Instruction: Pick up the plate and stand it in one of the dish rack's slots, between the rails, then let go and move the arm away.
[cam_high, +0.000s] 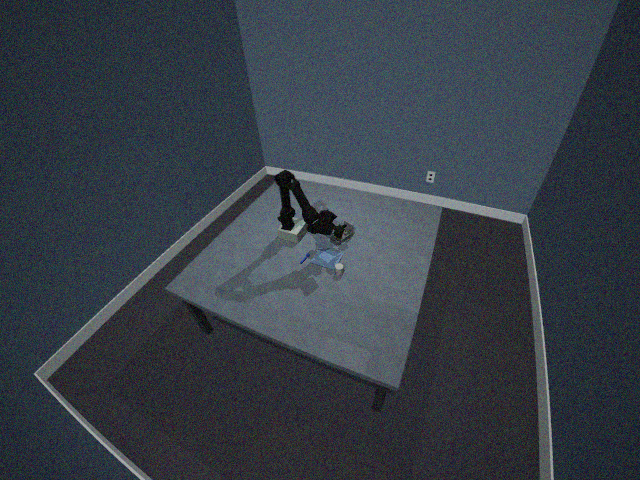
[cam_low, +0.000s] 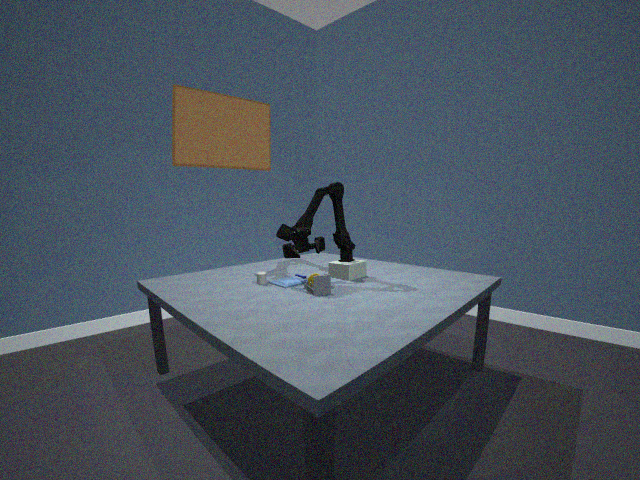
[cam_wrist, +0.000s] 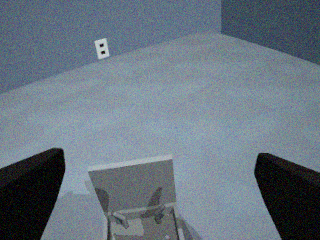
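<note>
Wrist: rack's (cam_wrist: 132, 185) near end cropped.

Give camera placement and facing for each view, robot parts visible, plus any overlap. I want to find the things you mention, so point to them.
Top: high above the room, angled down at the table (cam_high: 361, 320); whole arm (cam_high: 302, 198) (cam_low: 338, 217) visible.
Exterior: off a table corner, somewhat above the tabletop, facing the arm and the room corner behind; whole arm visible.
Wrist: on the arm near the pincer (cam_wrist: 160, 162), looking out past its open fingers over the rack (cam_wrist: 135, 182) toward the wall; both fingers show at the sides.
Shared: top and wrist both show the wall outlet (cam_high: 430, 176) (cam_wrist: 102, 48).
</note>
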